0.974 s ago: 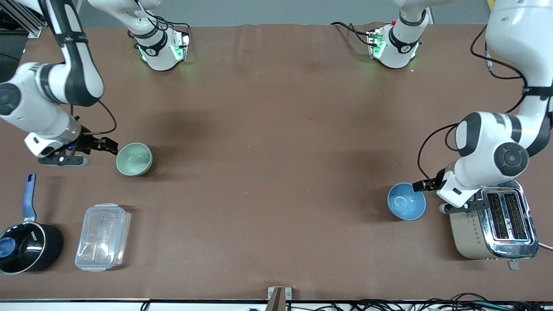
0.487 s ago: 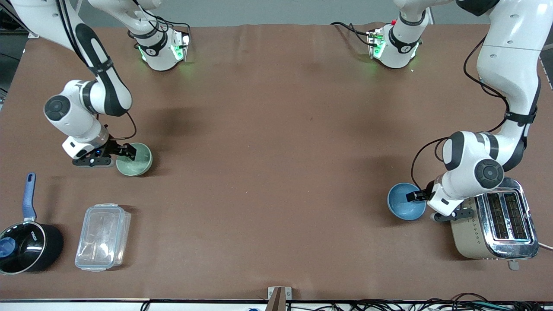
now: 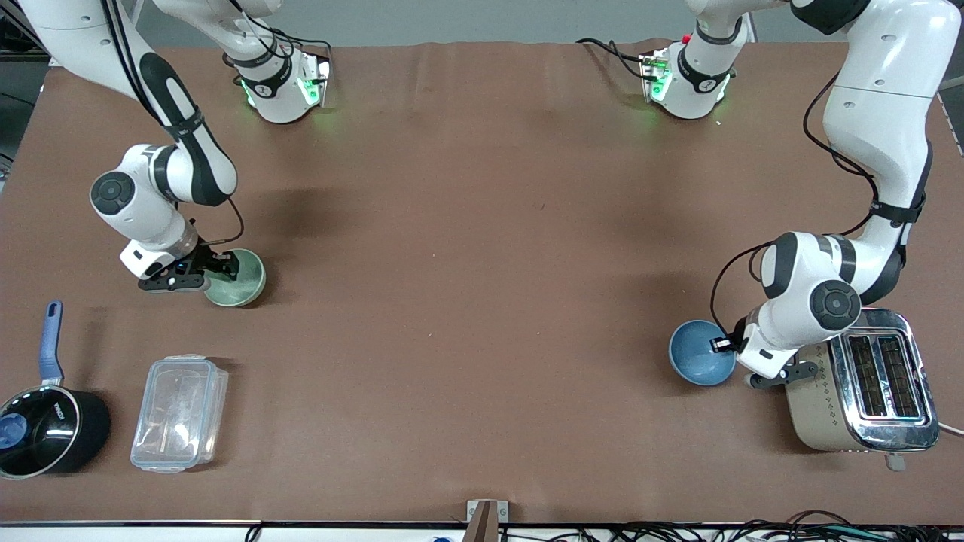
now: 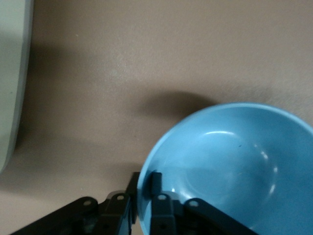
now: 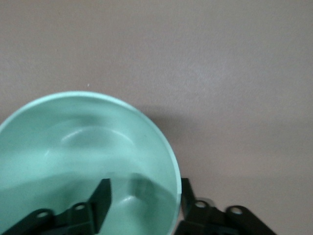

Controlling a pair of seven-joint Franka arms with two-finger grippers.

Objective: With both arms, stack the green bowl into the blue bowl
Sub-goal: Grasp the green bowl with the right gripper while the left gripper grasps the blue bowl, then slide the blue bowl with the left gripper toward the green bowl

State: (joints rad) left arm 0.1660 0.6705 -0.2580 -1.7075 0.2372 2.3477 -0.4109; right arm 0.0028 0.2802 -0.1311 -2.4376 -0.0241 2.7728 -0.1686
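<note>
The green bowl sits on the brown table toward the right arm's end. My right gripper is down at it, open. In the right wrist view the right gripper straddles the green bowl's rim, with one finger inside and one outside. The blue bowl sits toward the left arm's end, beside the toaster. My left gripper is at the part of its rim that faces the toaster. In the left wrist view the left gripper is shut on the blue bowl's rim.
A silver toaster stands right beside the left gripper, and its pale side shows in the left wrist view. A black saucepan with a blue handle and a clear plastic box lie nearer the front camera than the green bowl.
Both arms came down to their bowls. The right gripper slid over the green bowl's rim. The left gripper moved onto the blue bowl's rim and closed, and the bowl shifted slightly.
</note>
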